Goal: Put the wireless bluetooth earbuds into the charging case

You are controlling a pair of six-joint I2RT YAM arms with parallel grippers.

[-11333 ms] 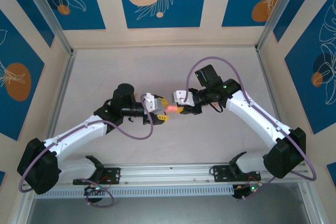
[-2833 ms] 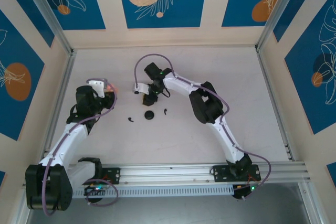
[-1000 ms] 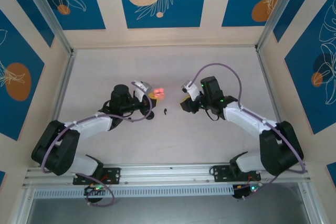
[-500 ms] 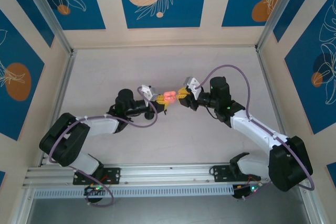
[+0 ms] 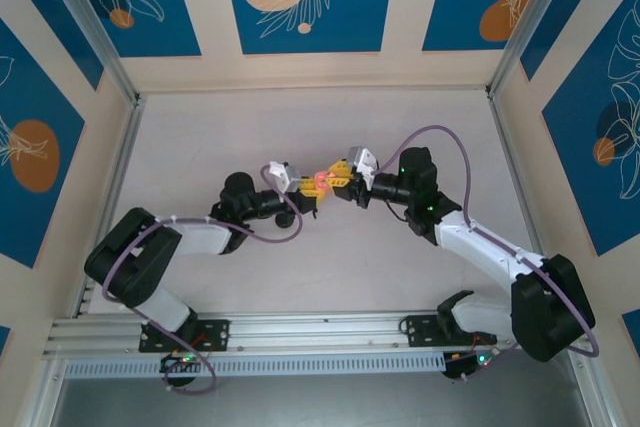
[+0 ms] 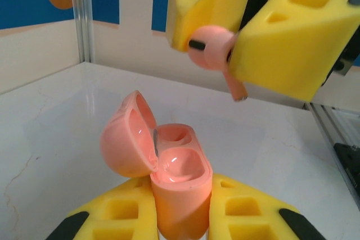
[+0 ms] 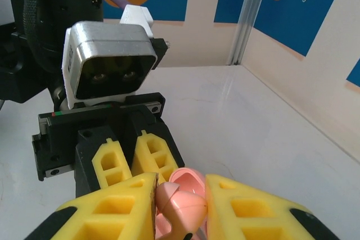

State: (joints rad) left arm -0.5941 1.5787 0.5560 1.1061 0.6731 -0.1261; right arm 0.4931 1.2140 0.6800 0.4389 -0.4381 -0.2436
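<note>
Held over mid-table (image 5: 330,277): open pink case (image 6: 169,161) clamped in left gripper (image 6: 181,217), pink earbud (image 6: 211,49) pinched in right gripper (image 7: 180,203) just above both apparently empty wells (image 6: 183,164), neither earbud seated yet.

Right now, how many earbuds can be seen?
1. A pink earbud is pinched in the right end effector, close by the open pink charging case, whose two wells look empty. Others may be hidden from these views.
</note>
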